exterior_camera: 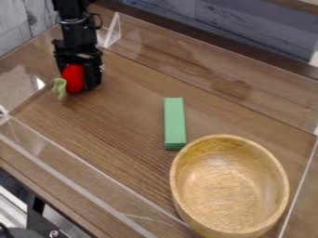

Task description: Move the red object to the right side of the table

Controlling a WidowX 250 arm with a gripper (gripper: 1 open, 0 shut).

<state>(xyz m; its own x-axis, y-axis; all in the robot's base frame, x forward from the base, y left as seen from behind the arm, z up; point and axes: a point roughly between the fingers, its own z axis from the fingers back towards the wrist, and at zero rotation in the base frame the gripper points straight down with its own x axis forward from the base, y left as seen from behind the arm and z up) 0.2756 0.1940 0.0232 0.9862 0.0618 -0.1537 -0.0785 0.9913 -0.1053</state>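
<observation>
The red object (74,78), a small rounded toy fruit with a green leafy stem (59,88) pointing left, lies on the brown wood-grain table (112,130) at its far left. My black gripper (77,72) comes down from above and stands open, its fingers straddling the fruit on both sides. The fruit rests on the tabletop between them.
A green rectangular block (174,123) lies near the table's middle. A round wooden bowl (231,186) sits at the front right. Low clear acrylic walls (32,84) edge the table, with one close to the fruit on the left.
</observation>
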